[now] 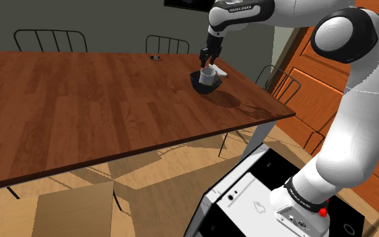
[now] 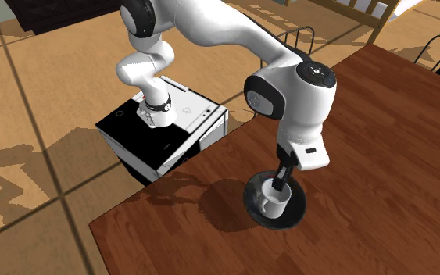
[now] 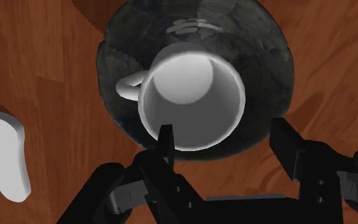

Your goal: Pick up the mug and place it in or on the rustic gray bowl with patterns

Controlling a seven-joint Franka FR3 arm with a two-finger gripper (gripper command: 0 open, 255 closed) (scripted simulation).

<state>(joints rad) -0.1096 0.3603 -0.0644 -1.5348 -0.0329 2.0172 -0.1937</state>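
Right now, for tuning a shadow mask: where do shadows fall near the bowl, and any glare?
Shoulder view: a soft shadow lies on the table beside the bowl, toward that view's right. Second exterior view: a dark patch spreads left of the bowl. Wrist view: the mug is shaded inside, no glare.

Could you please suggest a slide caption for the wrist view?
White mug standing upright inside the dark bowl, with the open gripper just above it.

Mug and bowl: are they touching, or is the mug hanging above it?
Touching. In the second exterior view the mug stands inside the bowl, its base below the rim; the wrist view shows the tool open.
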